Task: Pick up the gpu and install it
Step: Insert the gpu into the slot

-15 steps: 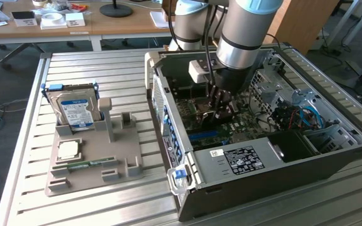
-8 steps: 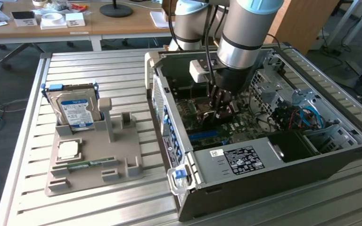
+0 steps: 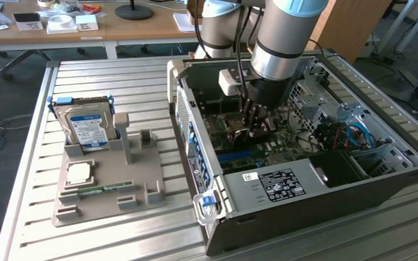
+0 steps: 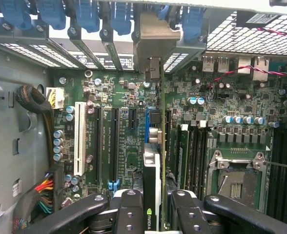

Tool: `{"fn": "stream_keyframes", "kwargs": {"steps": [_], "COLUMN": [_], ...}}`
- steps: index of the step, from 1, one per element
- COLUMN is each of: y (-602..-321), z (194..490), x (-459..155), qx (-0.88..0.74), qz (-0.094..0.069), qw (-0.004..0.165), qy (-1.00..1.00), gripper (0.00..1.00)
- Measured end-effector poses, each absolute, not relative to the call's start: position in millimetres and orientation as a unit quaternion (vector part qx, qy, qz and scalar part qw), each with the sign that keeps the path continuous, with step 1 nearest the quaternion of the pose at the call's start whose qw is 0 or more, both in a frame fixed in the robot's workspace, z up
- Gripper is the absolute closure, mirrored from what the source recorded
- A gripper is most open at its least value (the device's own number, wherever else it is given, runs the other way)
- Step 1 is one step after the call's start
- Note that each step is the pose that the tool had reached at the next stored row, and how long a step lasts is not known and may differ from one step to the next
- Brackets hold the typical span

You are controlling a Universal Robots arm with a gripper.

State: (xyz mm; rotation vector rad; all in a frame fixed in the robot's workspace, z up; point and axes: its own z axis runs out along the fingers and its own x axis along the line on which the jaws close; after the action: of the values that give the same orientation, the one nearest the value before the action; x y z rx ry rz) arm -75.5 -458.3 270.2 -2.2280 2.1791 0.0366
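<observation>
The open computer case (image 3: 194,136) lies on its side on the slatted table, and my arm reaches down into it. My gripper (image 3: 256,122) is over the motherboard near the middle of the case. In the wrist view the gripper (image 4: 153,217) is shut on the gpu (image 4: 152,165), a thin card seen edge-on with a green board and a dark face. The card stands upright along the blue slot (image 4: 147,119) of the motherboard (image 4: 124,151). Its pale metal bracket (image 4: 155,41) sits at the rear slot openings. Whether the card touches the slot I cannot tell.
A white slot (image 4: 80,141) and black slots lie beside the card, with the empty processor socket (image 4: 236,183) on its other side. A cable bundle (image 4: 41,190) runs by the case wall. On the exterior view's left, a grey holder (image 3: 115,204) carries a hard drive (image 3: 89,128), a processor chip (image 3: 78,173) and a memory stick (image 3: 96,190).
</observation>
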Motion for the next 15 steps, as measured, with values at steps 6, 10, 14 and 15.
{"fn": "stream_keyframes", "kwargs": {"steps": [6,10,14,15], "y": [-458.3,-458.3,-458.3,-458.3], "z": [270.0,269.9,269.5,269.4], "x": [-75.8,-75.8,-75.9,-75.9], "qx": [-0.715,-0.715,-0.715,-0.715], "qz": [0.012,0.011,0.011,0.011], "qw": [0.013,0.013,0.013,0.013], "qy": [0.699,0.699,0.699,0.699], "gripper": [0.73,0.73,0.73,0.73]}}
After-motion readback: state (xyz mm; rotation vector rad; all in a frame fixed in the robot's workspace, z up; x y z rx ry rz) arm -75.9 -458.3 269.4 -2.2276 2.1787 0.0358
